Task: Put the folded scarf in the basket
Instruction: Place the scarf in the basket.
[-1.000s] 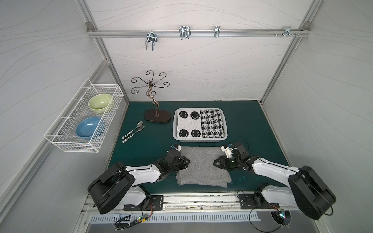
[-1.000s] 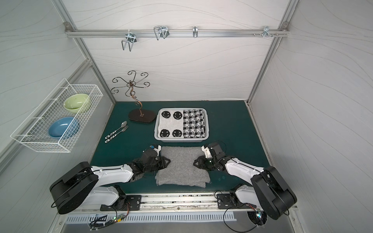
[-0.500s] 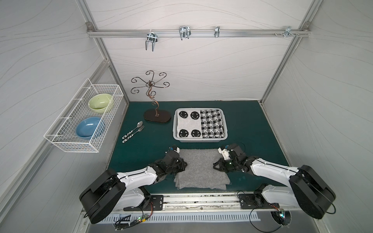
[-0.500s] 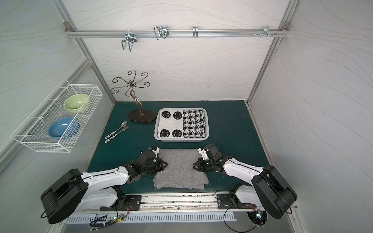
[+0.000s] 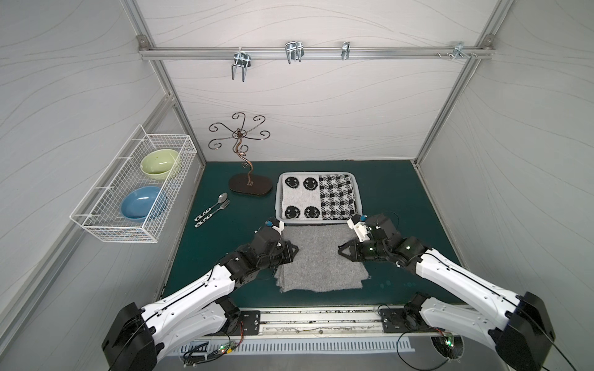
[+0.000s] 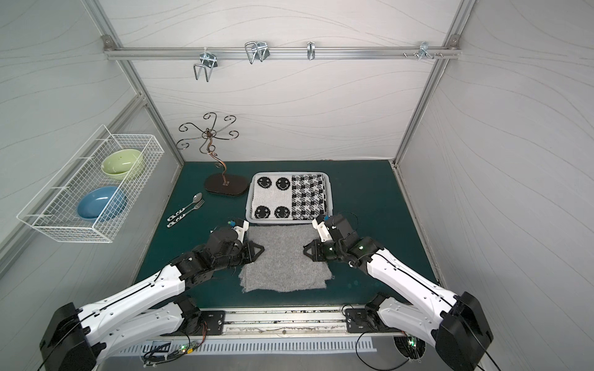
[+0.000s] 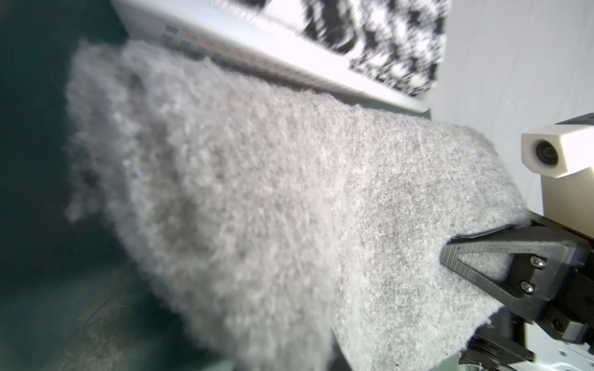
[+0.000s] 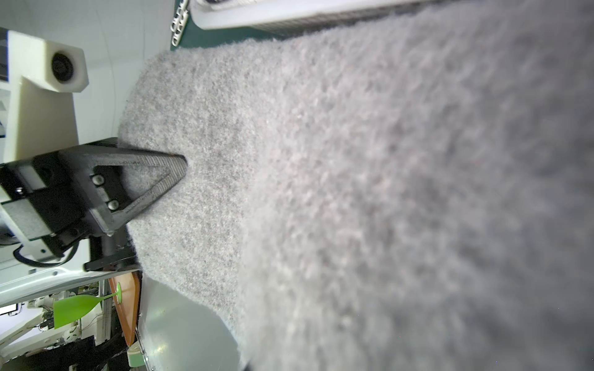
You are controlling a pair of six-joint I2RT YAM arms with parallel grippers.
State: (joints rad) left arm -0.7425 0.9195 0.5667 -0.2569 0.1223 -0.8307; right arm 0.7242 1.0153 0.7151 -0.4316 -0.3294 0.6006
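The folded scarf (image 5: 321, 260) (image 6: 286, 263) is grey and fuzzy and is held up off the green mat just in front of the basket (image 5: 316, 173) (image 6: 289, 173). The basket is white and shallow, with two patterned black-and-white cloths inside. My left gripper (image 5: 295, 249) (image 6: 262, 249) is shut on the scarf's left edge. My right gripper (image 5: 340, 250) (image 6: 305, 249) is shut on its right edge. The left wrist view shows the scarf (image 7: 289, 192), with the right gripper (image 7: 448, 253) pinching its far side and the basket (image 7: 257, 41) behind. The right wrist view shows the scarf (image 8: 353, 160) and the left gripper (image 8: 183, 163).
A dark metal jewelry stand (image 5: 250, 186) stands left of the basket. A spoon and fork (image 5: 213, 208) lie on the mat further left. A white wire rack (image 5: 135, 192) on the left wall holds a green and a blue bowl. Hooks hang from the overhead rail (image 5: 294, 53).
Both grippers have closed on the scarf's side edges. The scarf's far edge has shifted slightly toward the basket, and the left arm has stretched forward.
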